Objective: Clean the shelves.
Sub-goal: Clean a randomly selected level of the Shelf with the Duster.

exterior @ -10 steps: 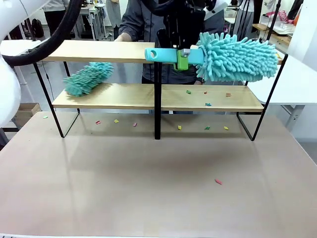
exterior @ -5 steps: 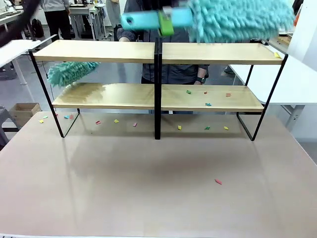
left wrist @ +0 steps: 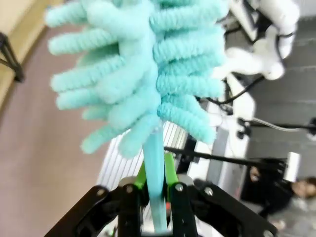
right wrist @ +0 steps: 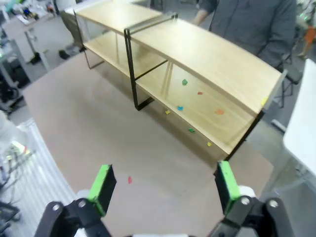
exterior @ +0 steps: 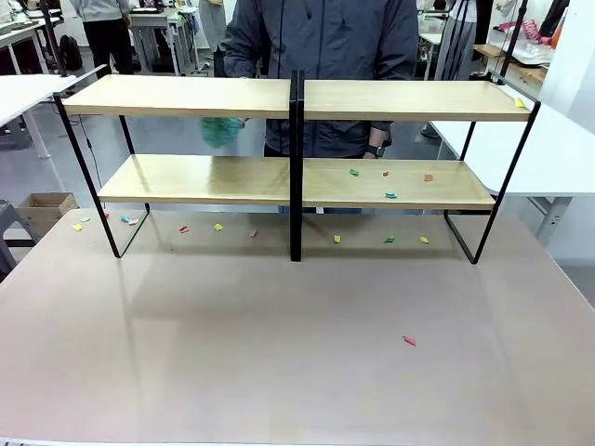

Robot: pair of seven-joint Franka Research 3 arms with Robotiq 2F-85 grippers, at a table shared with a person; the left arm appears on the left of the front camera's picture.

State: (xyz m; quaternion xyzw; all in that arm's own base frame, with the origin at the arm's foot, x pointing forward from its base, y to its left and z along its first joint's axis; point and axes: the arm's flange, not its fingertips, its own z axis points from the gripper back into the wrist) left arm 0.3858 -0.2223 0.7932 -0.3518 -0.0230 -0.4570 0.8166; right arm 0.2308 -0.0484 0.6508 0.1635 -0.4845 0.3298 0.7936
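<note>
The shelves [exterior: 186,97] stand across the far half of the table, two light wooden boards on a black frame; the right wrist view looks down on the shelves [right wrist: 217,59] too. My left gripper [left wrist: 157,192] is shut on the handle of a fluffy teal duster [left wrist: 143,64], whose head sticks up past the fingers. My right gripper [right wrist: 165,190] hangs open high over the table with nothing between its green pads. A person [exterior: 325,37] stands behind the rack, with a second teal duster [exterior: 221,131] at one hand just under the upper board.
Small coloured scraps [exterior: 390,195] lie on the right half of the lower board. More scraps [exterior: 218,227] are strewn on the brown table [exterior: 279,372] under the rack, and one red scrap [exterior: 409,341] lies nearer me. White tables flank both sides.
The duster in my left gripper rose from above the upper right board and left the front view. The person's duster moved from the lower left shelf to behind the middle.
</note>
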